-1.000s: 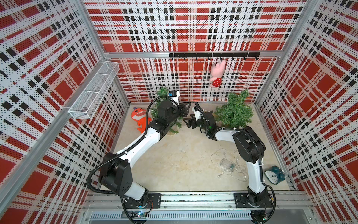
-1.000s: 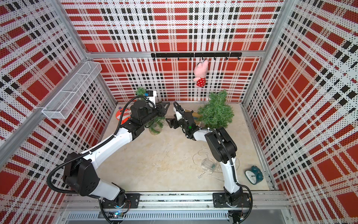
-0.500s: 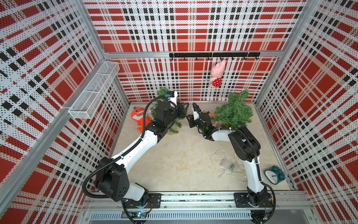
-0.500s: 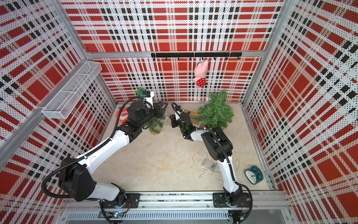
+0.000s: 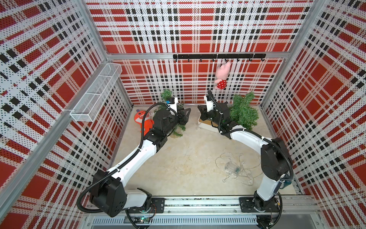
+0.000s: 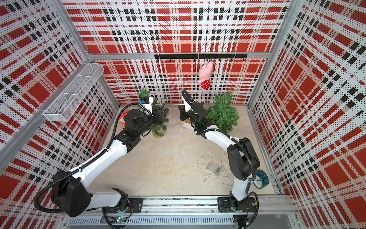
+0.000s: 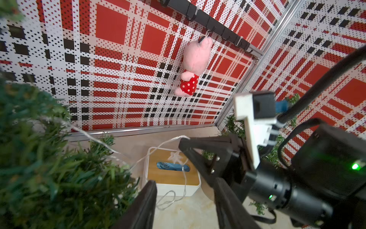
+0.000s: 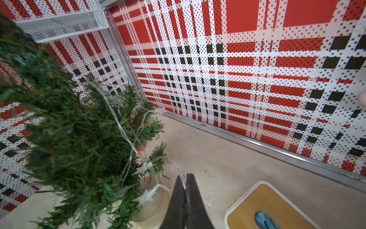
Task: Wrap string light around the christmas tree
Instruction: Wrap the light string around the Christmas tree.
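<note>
Plainly, the right gripper [image 8: 186, 175] has its jaws pinched together on the string light [image 8: 126, 136], which runs to it from the christmas tree [image 8: 79, 138] at eleven o'clock on the table [image 5: 178, 158]. We judge the pinch keeps the strand under control for another lap. Our left gripper [image 7: 184, 183] stands with jaws apart, holding nothing, probably freed to take the strand farther round. Only the left wrist view shows the wire dropping slack over the tissue box [image 7: 170, 176]. Only the top views show a loose tangle [image 5: 233, 169] at four o'clock.
</note>
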`<state>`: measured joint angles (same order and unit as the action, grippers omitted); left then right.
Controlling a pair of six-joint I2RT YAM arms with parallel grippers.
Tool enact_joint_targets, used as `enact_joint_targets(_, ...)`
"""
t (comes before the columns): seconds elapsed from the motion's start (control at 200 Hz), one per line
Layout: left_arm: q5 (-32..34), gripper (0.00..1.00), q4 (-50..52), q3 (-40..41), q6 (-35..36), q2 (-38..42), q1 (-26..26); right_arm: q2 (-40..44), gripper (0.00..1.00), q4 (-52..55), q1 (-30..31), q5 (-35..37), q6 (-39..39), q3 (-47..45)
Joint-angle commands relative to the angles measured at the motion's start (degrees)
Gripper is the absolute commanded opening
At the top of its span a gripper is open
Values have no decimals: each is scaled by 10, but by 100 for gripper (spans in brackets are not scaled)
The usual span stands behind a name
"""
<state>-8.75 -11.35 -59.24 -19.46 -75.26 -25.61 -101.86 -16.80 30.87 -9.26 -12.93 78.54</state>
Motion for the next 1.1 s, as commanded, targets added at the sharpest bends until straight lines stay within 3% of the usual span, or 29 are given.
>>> enact_joint_targets(0.0,-17,56,-31,30,19,31,12,42,3,73,-2,-25,1,45)
enact_joint_targets(0.281,-41,64,-67,90,19,84,35,76,3,102,-1,-64,-45,105)
enact_joint_targets(0.381,-39,65,-85,108,54,87,-1,82,3,92,-1,-77,-59,108)
enact_joint_targets(0.521,26,67,-110,126,116,71,-68,87,3,67,-1,-94,-92,102)
enact_joint_targets(0.762,16,59,-145,105,12,35,-15,107,3,53,2,-103,-92,90)
enact_joint_targets(0.927,21,64,-153,56,17,-11,-25,111,4,35,3,-116,-106,79)
enact_joint_targets(1.097,31,62,-202,16,11,-77,-30,111,4,23,6,-136,-122,75)
